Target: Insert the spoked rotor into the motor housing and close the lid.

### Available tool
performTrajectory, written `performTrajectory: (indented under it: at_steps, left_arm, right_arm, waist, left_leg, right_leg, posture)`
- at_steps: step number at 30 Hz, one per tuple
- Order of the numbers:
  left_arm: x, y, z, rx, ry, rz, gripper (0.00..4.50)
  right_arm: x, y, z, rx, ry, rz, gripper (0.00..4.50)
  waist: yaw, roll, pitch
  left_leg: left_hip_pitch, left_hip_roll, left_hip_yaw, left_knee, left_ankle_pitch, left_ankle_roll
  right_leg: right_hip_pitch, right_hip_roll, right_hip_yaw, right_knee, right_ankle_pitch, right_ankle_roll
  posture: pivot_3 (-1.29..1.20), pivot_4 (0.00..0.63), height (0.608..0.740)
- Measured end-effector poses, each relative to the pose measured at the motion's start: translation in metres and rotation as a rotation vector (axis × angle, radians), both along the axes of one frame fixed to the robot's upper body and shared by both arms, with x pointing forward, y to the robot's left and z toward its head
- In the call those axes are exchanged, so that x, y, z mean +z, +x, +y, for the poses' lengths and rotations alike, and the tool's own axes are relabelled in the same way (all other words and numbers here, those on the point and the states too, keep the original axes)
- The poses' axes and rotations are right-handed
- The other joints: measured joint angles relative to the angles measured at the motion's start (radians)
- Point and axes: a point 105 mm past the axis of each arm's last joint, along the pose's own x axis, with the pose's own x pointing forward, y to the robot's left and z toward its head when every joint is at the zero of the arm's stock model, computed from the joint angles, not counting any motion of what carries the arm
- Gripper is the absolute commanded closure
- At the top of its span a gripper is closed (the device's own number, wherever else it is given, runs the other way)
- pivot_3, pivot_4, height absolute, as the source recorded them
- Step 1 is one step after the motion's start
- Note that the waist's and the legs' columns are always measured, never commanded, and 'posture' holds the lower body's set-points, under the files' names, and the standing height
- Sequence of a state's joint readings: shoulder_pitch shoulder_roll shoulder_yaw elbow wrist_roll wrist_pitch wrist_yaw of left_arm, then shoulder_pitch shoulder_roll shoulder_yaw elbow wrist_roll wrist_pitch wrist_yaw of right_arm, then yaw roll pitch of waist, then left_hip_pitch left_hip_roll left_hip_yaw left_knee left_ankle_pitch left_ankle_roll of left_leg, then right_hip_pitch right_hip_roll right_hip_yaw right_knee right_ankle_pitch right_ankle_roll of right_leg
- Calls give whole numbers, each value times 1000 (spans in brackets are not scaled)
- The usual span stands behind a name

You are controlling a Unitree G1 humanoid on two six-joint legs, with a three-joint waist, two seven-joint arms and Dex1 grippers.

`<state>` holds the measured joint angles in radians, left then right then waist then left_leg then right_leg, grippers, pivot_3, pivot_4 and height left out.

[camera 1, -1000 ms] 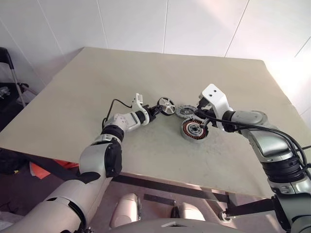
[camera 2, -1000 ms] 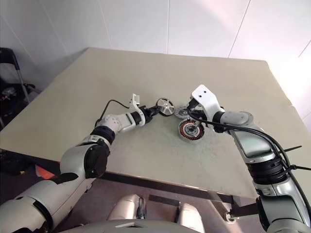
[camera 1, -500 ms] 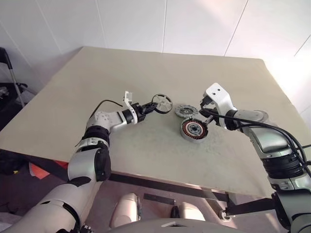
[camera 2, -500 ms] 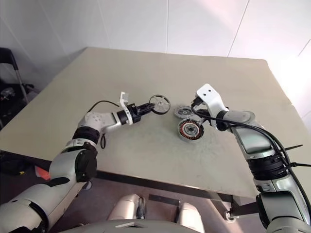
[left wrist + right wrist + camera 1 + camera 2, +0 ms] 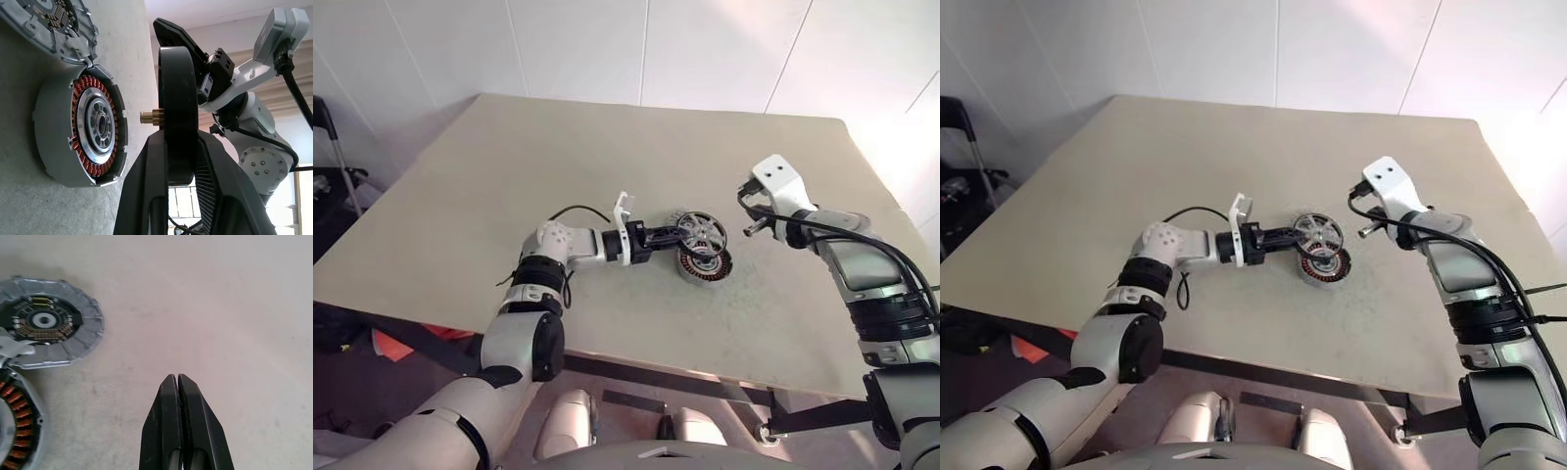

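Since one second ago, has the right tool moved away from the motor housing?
Yes. The right tool, shut, has drawn off to the right of the motor housing, which it was touching before.

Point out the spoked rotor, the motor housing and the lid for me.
spoked rotor (image 5: 178, 112), left wrist view, on its black outer rim.
motor housing (image 5: 80, 132), left wrist view, on its copper coil ring.
lid (image 5: 46, 335), right wrist view, on its grey ribbed face.

head stereo pair looking down over table (image 5: 509, 176); wrist cameras close, sharing motor housing (image 5: 78, 132)
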<state>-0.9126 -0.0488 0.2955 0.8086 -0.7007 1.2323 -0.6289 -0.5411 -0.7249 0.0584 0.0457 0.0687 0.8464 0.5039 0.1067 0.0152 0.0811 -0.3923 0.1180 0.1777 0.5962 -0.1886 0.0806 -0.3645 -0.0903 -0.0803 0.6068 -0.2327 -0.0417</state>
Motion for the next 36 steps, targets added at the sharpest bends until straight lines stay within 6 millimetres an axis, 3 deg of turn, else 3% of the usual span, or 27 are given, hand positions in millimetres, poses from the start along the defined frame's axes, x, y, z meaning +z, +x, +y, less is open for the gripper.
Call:
performTrajectory:
  at_steps: [14,26,31,36]
  left_arm:
    - [-22,0,-15,-10,76,40,4053]
    - [-28,-2,-17,-22,94,36,4053]
    - [-27,-2,-19,-28,96,22,2417]
    - [-25,1,-18,-22,108,-2,2417]
  right_arm:
    - [-3,-4,-3,-28,-1,12,4500]
    - [-1,-5,3,-12,2,2,4500]
    - [-2,-5,4,-10,5,2,4500]
    - [-2,-5,9,3,16,0,4500]
  waist:
    - [1,0,0]
    - [1,0,0]
    - [1,0,0]
    - [1,0,0]
  left_leg:
    - [0,0,0,0,0,1]
    - [0,0,0,0,0,1]
    - [1,0,0,0,0,1]
    - [4,0,0,0,0,0]
  right_leg:
    - [0,0,0,0,0,0]
    - [0,0,0,0,0,0]
    - [1,0,0,0,0,0]
    - [4,0,0,0,0,0]
  posture:
    - [0,0,740]
    - [0,0,740]
    - [0,0,740]
    - [0,0,740]
